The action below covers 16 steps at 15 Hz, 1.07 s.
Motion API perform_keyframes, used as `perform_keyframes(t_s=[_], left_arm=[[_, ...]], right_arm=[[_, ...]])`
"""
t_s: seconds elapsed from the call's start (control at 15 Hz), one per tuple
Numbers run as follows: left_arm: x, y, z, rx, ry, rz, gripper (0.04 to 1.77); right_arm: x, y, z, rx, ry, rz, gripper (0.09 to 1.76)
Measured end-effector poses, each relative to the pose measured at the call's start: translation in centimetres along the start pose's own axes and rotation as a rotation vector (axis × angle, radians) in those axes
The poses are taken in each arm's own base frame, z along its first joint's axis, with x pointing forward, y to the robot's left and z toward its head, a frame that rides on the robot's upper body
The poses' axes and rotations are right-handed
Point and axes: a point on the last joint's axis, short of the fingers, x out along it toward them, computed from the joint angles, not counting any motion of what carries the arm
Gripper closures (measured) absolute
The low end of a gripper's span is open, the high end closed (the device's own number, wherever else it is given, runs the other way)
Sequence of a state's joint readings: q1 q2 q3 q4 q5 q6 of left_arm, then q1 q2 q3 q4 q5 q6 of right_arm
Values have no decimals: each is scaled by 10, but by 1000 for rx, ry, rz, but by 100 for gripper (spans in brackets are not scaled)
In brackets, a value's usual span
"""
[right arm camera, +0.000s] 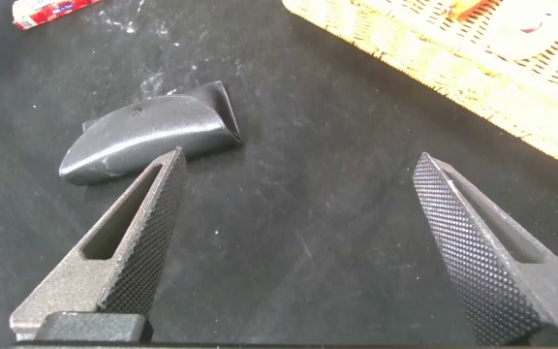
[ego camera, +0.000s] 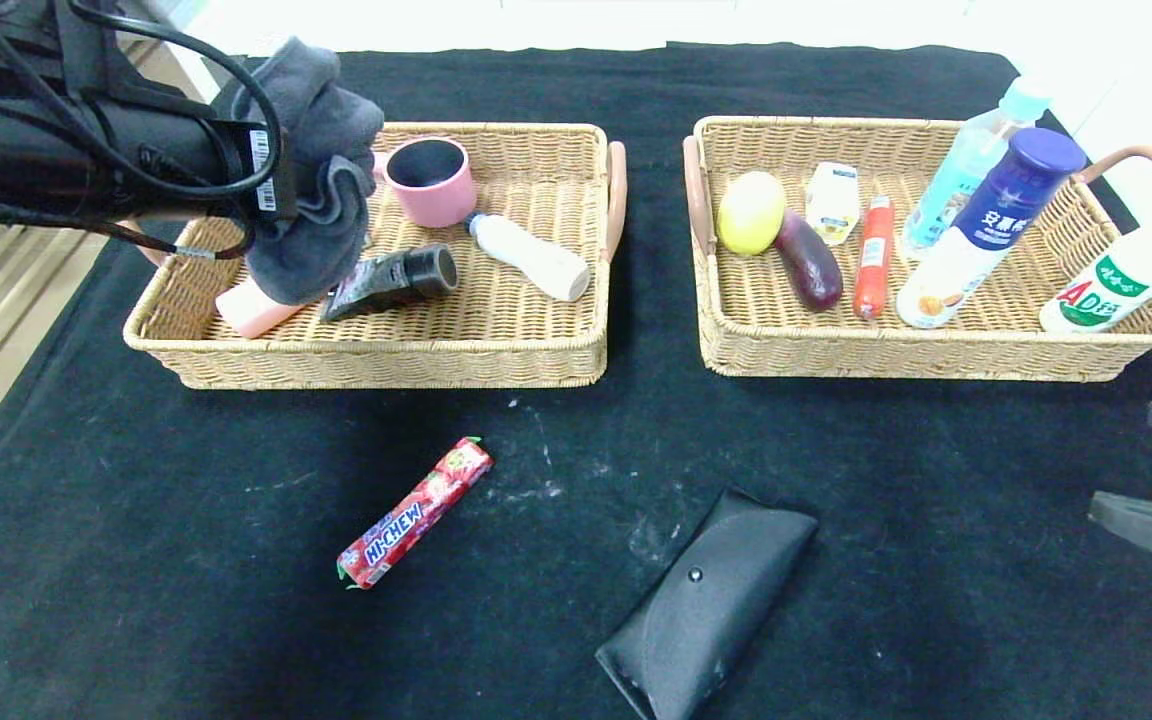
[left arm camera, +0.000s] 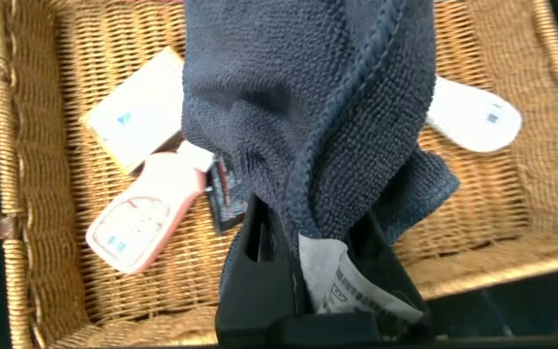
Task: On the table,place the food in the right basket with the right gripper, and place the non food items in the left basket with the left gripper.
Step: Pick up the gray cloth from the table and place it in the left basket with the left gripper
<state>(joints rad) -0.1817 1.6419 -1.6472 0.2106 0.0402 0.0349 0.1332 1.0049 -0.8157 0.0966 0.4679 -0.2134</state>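
My left gripper (ego camera: 286, 190) is shut on the grey cloth (ego camera: 321, 170), which hangs over the left end of the left basket (ego camera: 386, 365). In the left wrist view the cloth (left arm camera: 308, 116) and its white tag bunch between the fingers above the pink bottle (left arm camera: 148, 218). The black tube (ego camera: 391, 280) lies in that basket. The red HI-CHEW stick (ego camera: 414, 513) and the black glasses case (ego camera: 706, 605) lie on the table. My right gripper (ego camera: 1121, 458) stands open and empty low at the right edge, the case (right arm camera: 148, 141) ahead of it. The blue-capped white bottle (ego camera: 986, 230) rests in the right basket (ego camera: 936, 360).
The left basket also holds a pink cup (ego camera: 429, 180) and a white bottle (ego camera: 531, 257). In the right basket are a lemon (ego camera: 751, 212), an eggplant (ego camera: 809, 262), a sausage (ego camera: 874, 258) and more bottles. A strip of black cloth separates the baskets.
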Motion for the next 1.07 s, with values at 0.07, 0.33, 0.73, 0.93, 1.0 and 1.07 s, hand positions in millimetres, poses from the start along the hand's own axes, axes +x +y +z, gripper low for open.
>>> perform_keyframes(t_s=[0.07,0.33,0.73,0.93,1.0,1.07], left_arm=[[4,3,-1,-4,4,-3,159],[19,16,-1,-16,7,1,159],[31,28,-1,-23,7,-13,159],[33,30,-2,-22,11,-10,159],[33,30,-2,-21,12,-10,148],[33,31,-2,-20,12,-10,132]], right_arm=[[0,0,0,0,0,0,14],[0,0,0,0,-1,0,14],[0,0,0,0,0,0,14],[0,0,0,1,1,0,14],[0,0,0,1,1,0,14],[0,0,0,0,1,0,14]])
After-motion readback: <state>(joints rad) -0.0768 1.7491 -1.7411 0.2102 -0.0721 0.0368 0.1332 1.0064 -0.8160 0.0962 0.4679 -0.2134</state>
